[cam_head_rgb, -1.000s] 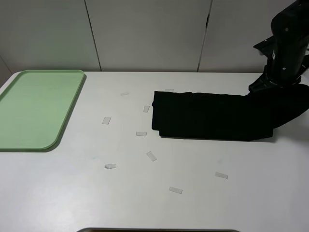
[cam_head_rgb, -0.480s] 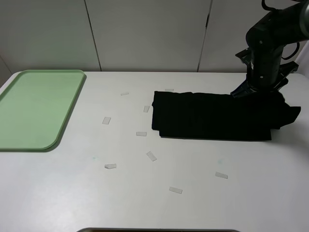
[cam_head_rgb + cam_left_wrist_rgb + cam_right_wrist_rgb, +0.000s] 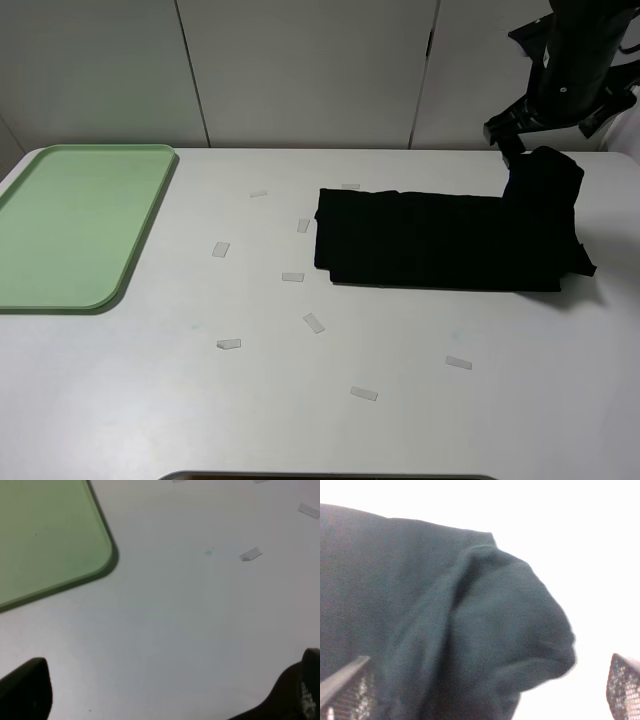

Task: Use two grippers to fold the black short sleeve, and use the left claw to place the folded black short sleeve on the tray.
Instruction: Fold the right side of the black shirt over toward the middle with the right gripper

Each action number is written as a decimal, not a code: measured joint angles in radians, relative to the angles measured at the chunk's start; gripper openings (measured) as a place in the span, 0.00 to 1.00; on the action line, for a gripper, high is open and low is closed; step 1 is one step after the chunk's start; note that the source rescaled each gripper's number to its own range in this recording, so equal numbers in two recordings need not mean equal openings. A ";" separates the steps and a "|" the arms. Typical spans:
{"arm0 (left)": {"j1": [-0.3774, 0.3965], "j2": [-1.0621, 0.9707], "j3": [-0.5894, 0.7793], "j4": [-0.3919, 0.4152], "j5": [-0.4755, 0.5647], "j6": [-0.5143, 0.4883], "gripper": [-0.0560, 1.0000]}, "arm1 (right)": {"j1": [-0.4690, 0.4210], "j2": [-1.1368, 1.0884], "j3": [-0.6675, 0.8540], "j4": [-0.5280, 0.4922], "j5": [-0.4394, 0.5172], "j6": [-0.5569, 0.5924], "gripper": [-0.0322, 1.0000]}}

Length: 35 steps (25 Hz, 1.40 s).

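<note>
Mid-fold: the right gripper [image 3: 485,687], jaws spread and empty, hangs over the black short sleeve [image 3: 430,240] at its rumpled end farthest from the tray [image 3: 80,220]. The left gripper [image 3: 170,690] is likewise open. The next move probably calls for flattening that end.

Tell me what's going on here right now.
The black short sleeve lies folded into a long band on the table, its right end bunched up. The right gripper hovers open above that end, holding nothing. The left gripper is open over bare table near the tray, which has nothing on it.
</note>
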 joint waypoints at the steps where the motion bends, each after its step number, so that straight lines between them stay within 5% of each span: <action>1: 0.000 0.000 0.000 0.000 0.000 0.000 0.98 | 0.000 -0.005 -0.005 -0.029 0.021 0.001 1.00; 9: 0.000 0.000 0.000 0.000 0.002 0.000 0.98 | -0.130 -0.006 -0.008 -0.118 0.099 0.035 1.00; 15: 0.000 0.000 0.000 0.000 0.002 0.000 0.98 | -0.284 0.028 -0.007 -0.036 0.052 -0.014 1.00; 22: 0.000 0.000 0.000 0.000 0.002 0.000 0.98 | -0.333 0.150 -0.003 0.020 -0.001 -0.073 1.00; 35: 0.000 0.000 0.000 0.000 0.002 0.000 0.98 | -0.326 0.167 -0.002 0.509 -0.087 -0.356 1.00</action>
